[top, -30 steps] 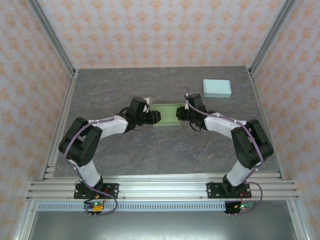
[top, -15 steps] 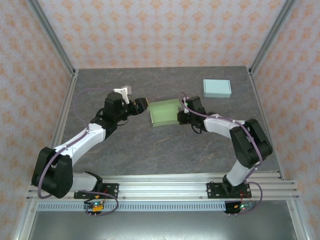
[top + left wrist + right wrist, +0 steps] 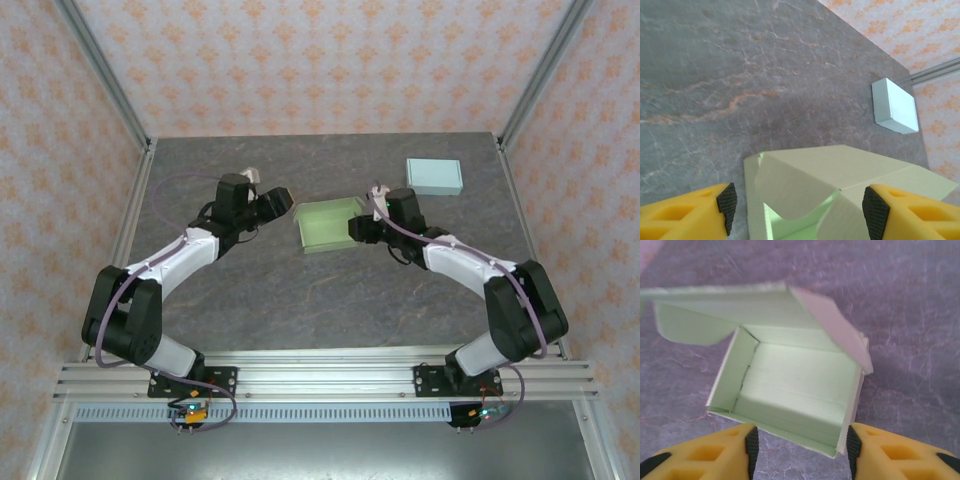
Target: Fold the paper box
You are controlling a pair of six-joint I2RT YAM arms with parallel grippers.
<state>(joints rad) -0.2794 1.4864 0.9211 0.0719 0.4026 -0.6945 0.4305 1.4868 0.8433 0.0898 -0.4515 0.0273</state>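
The pale green paper box (image 3: 325, 228) sits mid-table. In the right wrist view the box (image 3: 795, 385) is open-topped, its lid raised at the far side and a side flap hanging loose. My right gripper (image 3: 360, 229) is at its right end, open, and the right gripper (image 3: 802, 447) hovers clear of the near wall. My left gripper (image 3: 279, 200) hovers just off the upper-left corner, apart from it. The left gripper (image 3: 800, 212) is open, and the box (image 3: 840, 180) shows its lid and curved flap between and beyond the pads.
A closed pale blue box (image 3: 434, 176) lies at the back right of the grey table (image 3: 250, 290); the same blue box (image 3: 895, 106) lies beyond the green one in the left wrist view. Aluminium frame posts and patterned walls border the table.
My left arm has drawn back to the left, off the box. The box has turned slightly. My right gripper has opened and let go.
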